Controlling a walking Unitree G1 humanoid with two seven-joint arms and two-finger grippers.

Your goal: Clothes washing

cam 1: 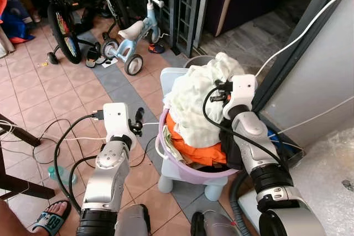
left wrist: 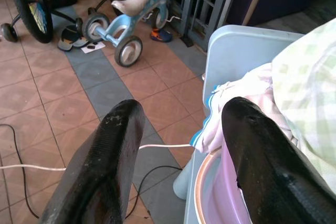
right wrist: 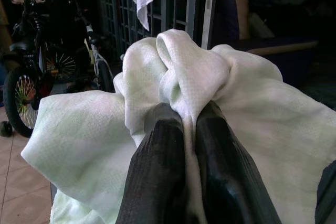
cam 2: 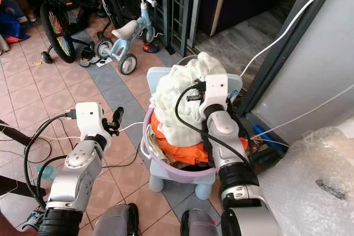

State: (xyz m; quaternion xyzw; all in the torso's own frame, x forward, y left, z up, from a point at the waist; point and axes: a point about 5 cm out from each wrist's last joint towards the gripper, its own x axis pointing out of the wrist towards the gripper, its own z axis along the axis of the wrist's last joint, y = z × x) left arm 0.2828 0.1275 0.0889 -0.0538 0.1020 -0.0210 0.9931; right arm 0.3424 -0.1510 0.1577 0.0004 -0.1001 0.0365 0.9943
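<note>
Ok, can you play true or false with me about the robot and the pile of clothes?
1. The right end effector pinches the pale green cloth. True.
2. The left end effector holds the orange cloth. False: it is open and holds nothing, beside the basin.
3. The clothes lie in a purple basin. True.
4. The basin sits on the floor. False: it rests on a light blue stool.
5. A small blue tricycle stands behind the stool. True.
</note>
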